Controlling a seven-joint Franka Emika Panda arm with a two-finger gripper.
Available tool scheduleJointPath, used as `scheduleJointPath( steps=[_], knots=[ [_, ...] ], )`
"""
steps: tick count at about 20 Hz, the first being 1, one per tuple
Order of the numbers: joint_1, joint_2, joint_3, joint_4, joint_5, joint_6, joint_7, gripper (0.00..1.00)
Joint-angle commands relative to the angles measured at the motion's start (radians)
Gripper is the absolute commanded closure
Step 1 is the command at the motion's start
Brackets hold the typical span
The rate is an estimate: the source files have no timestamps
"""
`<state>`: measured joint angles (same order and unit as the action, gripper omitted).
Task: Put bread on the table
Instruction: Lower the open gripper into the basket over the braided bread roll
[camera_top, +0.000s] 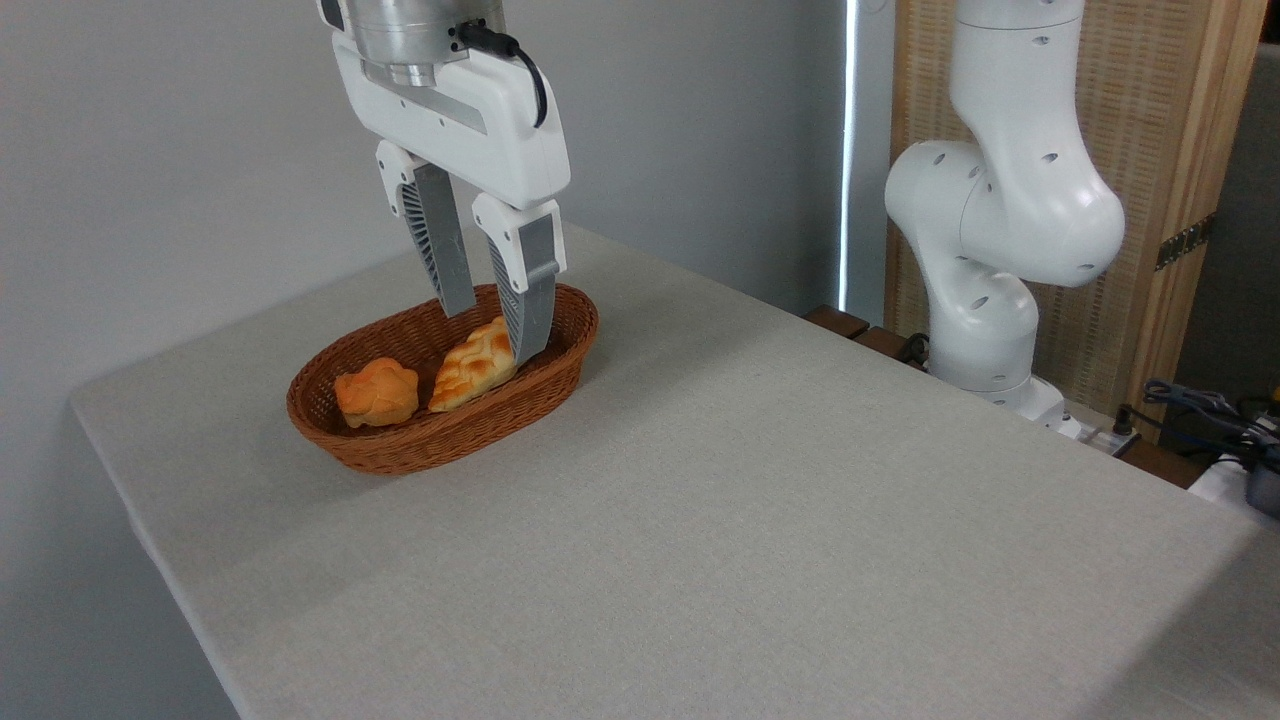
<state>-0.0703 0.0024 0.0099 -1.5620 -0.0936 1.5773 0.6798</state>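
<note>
the brown oval wicker basket (400, 440) stands on the far left part of the table (760, 520), whose light grey fabric top you see bare around it. inside the basket you find two items. the small round orange bun (377, 392) lies in the left half. the bread (470, 368), a braided golden-yellow loaf with toasted orange-brown patches, lies just to the right of the bun, its pointed near end toward the basket's front rim and its far end running up under the tool.

the gripper (492, 328) hangs from above over the right half of the basket, fingers pointing down and tilted slightly. its two ribbed grey fingers (440, 240) stand parted with a visible gap between them. the nearer finger's tip overlaps the upper end of the bread; you cannot tell whether it touches the loaf or merely sits in front of it. the farther finger's tip ends at the basket's back rim. nothing is clamped between the fingers.
</note>
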Motion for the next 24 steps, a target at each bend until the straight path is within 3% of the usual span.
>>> scheduleJointPath(
  steps=[1, 16, 22, 24],
  knots=[
    [0.003, -0.001, -0.005, 0.000, 0.003, 0.009, -0.013, 0.00],
    [-0.016, -0.005, -0.021, -0.015, 0.002, 0.009, -0.014, 0.00],
    [-0.020, -0.009, -0.134, -0.072, -0.006, 0.020, -0.016, 0.00],
    [-0.026, -0.013, -0.177, -0.114, -0.011, 0.081, -0.016, 0.00]
  ],
)
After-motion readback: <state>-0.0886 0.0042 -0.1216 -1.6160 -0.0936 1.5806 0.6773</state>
